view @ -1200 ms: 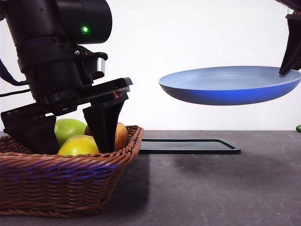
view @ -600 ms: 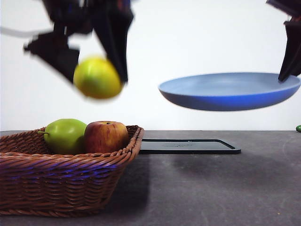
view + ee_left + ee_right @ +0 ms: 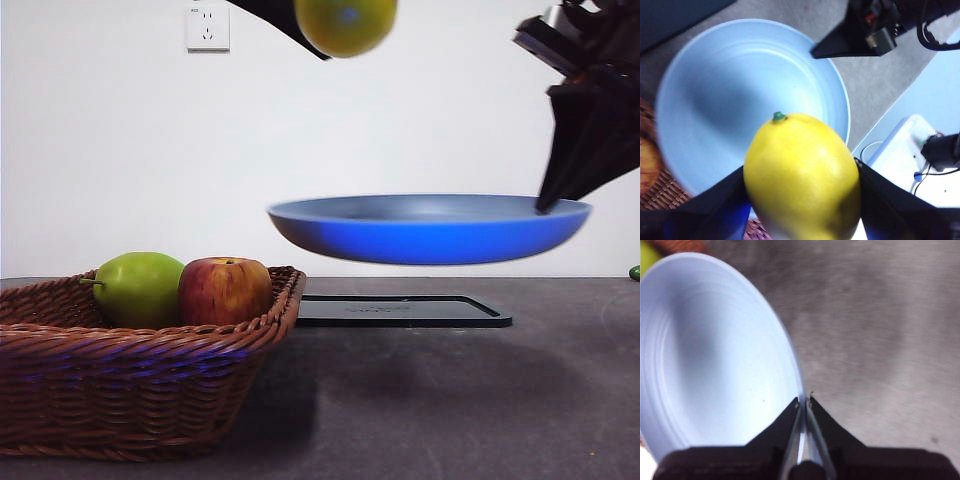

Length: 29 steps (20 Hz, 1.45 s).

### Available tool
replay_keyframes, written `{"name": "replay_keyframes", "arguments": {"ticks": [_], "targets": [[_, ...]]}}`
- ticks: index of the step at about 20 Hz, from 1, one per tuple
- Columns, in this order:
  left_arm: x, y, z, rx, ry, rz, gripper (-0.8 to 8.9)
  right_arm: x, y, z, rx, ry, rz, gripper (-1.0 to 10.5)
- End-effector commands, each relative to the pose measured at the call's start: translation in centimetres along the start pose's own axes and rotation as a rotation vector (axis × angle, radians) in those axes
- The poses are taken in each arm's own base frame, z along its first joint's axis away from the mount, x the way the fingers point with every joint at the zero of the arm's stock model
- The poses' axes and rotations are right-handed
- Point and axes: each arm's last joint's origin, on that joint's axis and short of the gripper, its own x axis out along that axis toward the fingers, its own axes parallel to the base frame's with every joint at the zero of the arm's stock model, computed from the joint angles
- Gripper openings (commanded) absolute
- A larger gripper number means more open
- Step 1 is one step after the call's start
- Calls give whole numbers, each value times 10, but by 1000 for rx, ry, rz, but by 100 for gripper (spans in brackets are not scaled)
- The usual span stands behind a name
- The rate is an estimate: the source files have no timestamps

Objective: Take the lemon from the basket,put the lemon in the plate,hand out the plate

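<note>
Two arms are busy. From the front view I see the lemon (image 3: 346,24) high at the top edge, clear of the basket (image 3: 150,375), which holds only a green fruit (image 3: 139,288) and an apple (image 3: 225,290). The plate (image 3: 430,228) hangs level in the air below the lemon, gripped at its far rim by the right gripper (image 3: 552,203); a black tray (image 3: 400,310) lies on the table behind.

On my left wrist view, the left gripper (image 3: 802,187) is clamped on the lemon, a jaw pressed to each flank, with the plate's bowl beyond the fingertips (good alignment, I judge).

On the right wrist view, the right gripper (image 3: 803,402) pinches the plate's rim, jaws nearly closed on the thin edge.

I judge the placing step is in hand: next I should lower the lemon close to the plate's middle and release gently, lest it roll or tip the plate.
</note>
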Motion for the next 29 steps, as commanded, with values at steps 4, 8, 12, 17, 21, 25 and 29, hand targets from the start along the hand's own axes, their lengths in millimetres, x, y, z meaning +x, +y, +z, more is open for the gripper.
{"name": "replay_keyframes", "arguments": {"ticks": [4,8,12,17,21,25,29], "targets": [[28,-6,2,78,55,30,167,3,15,4,-5,-1,47,3],[49,-2,1,73,115,56,167,4,18,3,-7,12,88,3],[67,0,1,73,149,65,167,4,19,3,-7,12,88,3],[81,3,-1,70,181,95,221,4,18,3,-7,11,88,3],[82,1,-1,83,168,134,358,4,18,3,-7,11,88,3],[82,2,-1,82,170,148,364,4,18,3,-7,11,88,3],[82,1,1,87,140,150,491,4,18,3,-8,11,88,3]]}}
